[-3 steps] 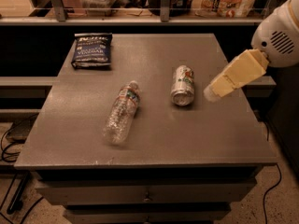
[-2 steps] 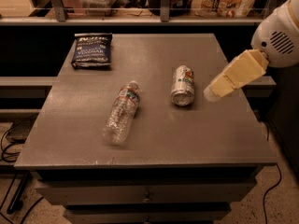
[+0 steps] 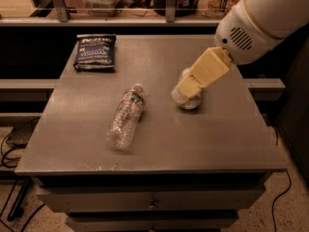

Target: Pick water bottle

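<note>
The water bottle [image 3: 126, 116] is clear crinkled plastic with a white cap and a red-and-green label band. It lies on its side near the middle-left of the grey table [image 3: 227, 139], cap pointing to the back right. My gripper [image 3: 187, 90] is cream-coloured and reaches in from the upper right. It hangs over the silver drink can [image 3: 189, 102], to the right of the bottle and apart from it. The can is mostly hidden behind the gripper.
A dark blue chip bag [image 3: 95, 51] lies flat at the table's back left. A railing and shelves with items run behind the table. Drawers sit under the tabletop, and cables lie on the floor at the left.
My arm and gripper have moved left, from right of the can to over it. The bottle, can and bag have not moved.
</note>
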Controlling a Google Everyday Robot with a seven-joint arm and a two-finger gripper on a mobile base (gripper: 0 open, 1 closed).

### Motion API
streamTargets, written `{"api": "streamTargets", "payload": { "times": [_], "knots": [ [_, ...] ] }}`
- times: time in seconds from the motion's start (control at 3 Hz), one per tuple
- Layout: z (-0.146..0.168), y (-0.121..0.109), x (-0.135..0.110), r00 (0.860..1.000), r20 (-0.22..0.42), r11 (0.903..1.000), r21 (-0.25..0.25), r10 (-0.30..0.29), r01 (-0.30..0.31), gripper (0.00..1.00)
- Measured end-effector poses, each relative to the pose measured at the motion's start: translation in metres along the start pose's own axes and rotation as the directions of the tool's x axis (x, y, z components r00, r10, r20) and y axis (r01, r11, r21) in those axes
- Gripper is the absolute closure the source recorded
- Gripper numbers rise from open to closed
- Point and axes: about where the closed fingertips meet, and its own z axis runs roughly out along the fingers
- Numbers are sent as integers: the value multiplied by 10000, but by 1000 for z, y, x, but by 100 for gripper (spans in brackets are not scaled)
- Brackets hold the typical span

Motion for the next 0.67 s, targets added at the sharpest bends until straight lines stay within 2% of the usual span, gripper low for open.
{"api": "streamTargets", "payload": {
  "times": [0.33, 0.67],
  "knots": [
    [39, 35, -37, 9990, 34, 9939, -1007, -456, 457, 0],
    [67, 58, -57, 9975, -45, 9817, -1778, -700, 681, 0]
  ]
}}
